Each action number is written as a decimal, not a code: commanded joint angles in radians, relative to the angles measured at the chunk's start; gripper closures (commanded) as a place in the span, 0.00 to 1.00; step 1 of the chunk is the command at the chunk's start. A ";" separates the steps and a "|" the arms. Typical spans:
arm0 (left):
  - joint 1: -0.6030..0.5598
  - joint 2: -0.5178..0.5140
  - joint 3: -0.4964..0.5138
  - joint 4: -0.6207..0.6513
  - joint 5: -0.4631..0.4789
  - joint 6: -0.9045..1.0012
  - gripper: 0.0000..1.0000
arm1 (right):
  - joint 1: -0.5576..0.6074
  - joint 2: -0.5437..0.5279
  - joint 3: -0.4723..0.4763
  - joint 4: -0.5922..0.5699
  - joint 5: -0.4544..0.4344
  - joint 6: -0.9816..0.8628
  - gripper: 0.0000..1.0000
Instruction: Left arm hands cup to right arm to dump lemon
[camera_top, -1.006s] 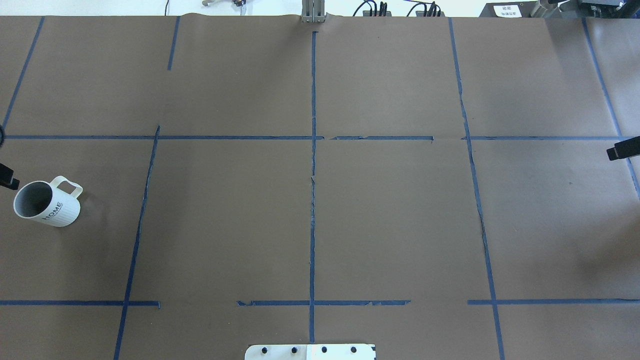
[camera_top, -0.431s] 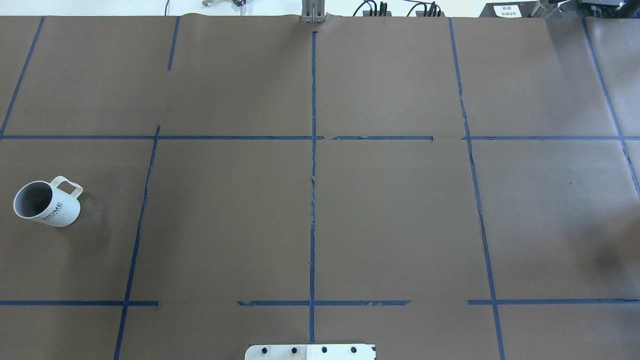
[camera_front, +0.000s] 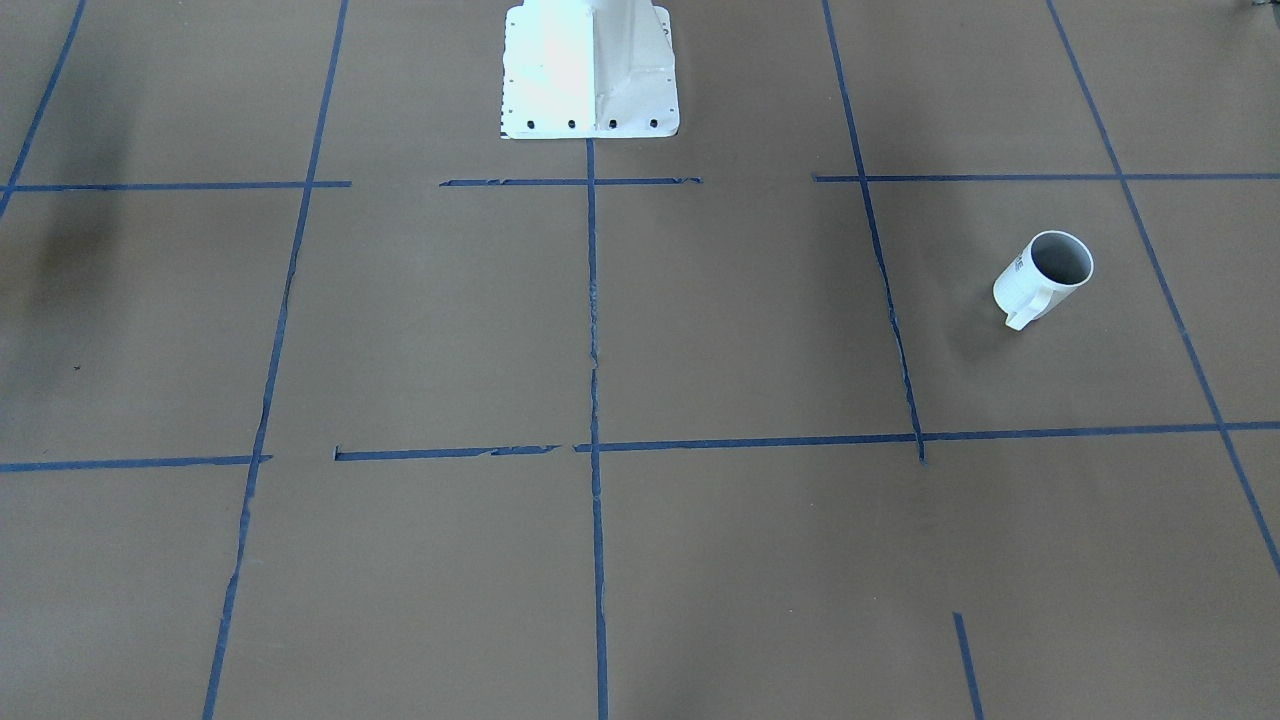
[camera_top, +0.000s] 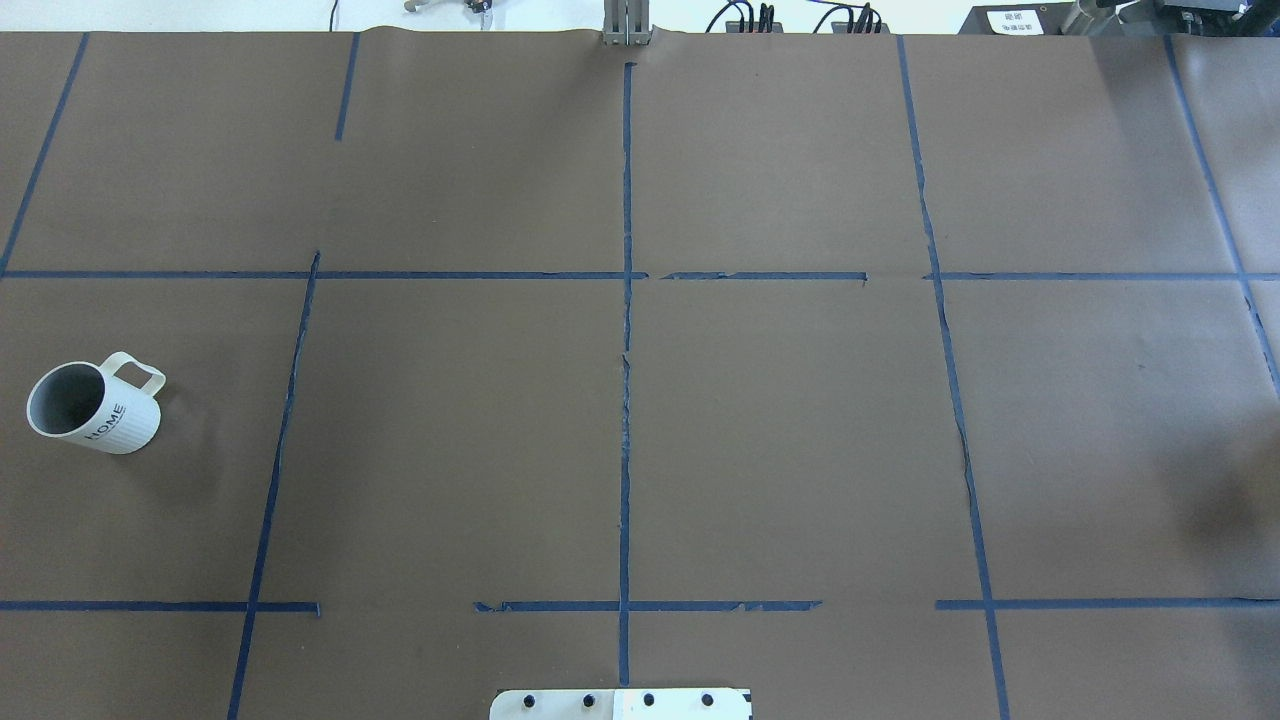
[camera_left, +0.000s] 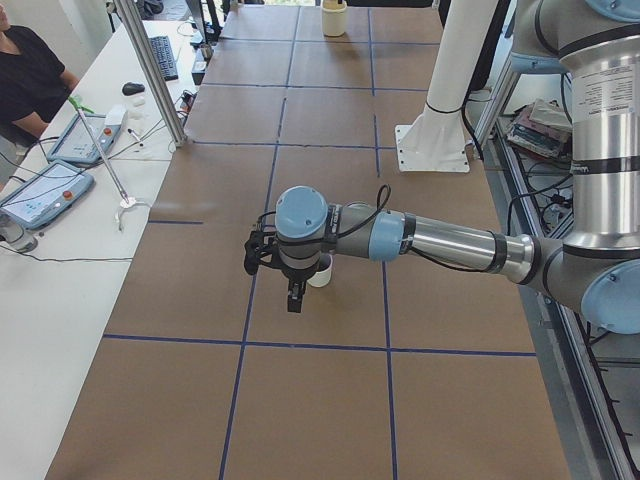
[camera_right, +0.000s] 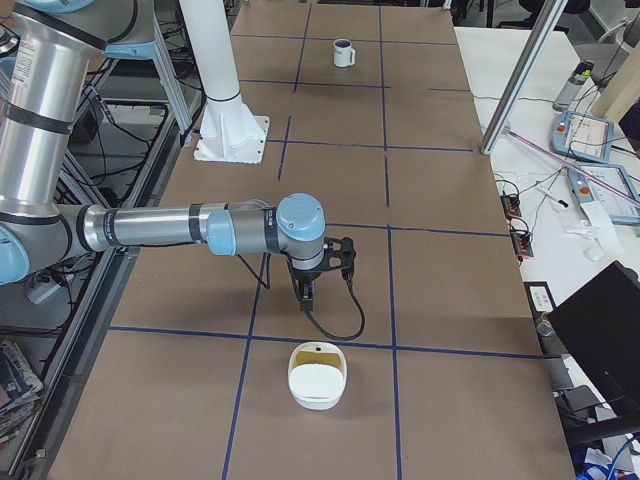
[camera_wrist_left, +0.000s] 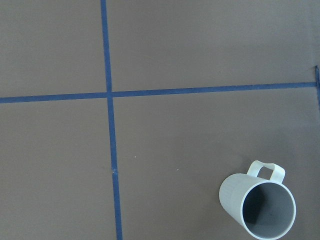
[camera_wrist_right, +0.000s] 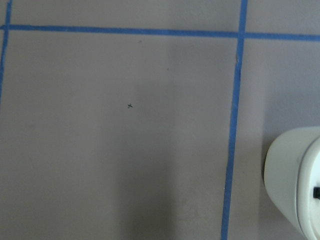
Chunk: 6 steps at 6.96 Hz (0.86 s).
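Note:
The cup (camera_top: 95, 408) stands upright near the table's left end, "HOME" on its side, handle pointing away from the robot. It also shows in the front-facing view (camera_front: 1043, 275), the right side view (camera_right: 343, 53) and the left wrist view (camera_wrist_left: 257, 205), where its grey inside looks empty. No lemon shows in any view. The left gripper (camera_left: 293, 300) points down just beside the cup (camera_left: 321, 274) and partly hides it; I cannot tell if it is open. The right gripper (camera_right: 307, 296) points down over bare table at the other end; I cannot tell its state either.
A white container (camera_right: 318, 375) with a yellowish inside stands near the right gripper and shows in the right wrist view (camera_wrist_right: 295, 185). The white robot base (camera_front: 590, 70) is at the table's middle edge. A metal post (camera_left: 150, 70) and an operators' desk with tablets (camera_left: 45, 190) line the far side.
Black gripper parts showed at the left and right edges of the overhead view a second ago; both have left that view. The cup has not moved.

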 joint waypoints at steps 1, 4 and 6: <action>-0.014 0.025 0.000 0.055 0.003 0.008 0.00 | 0.002 -0.009 -0.014 -0.010 -0.001 -0.008 0.00; 0.002 0.025 -0.006 0.059 0.025 0.009 0.00 | 0.022 0.001 0.010 -0.007 0.005 -0.007 0.00; 0.016 0.044 -0.042 0.045 0.100 0.024 0.00 | 0.047 -0.007 0.006 -0.011 -0.001 -0.008 0.00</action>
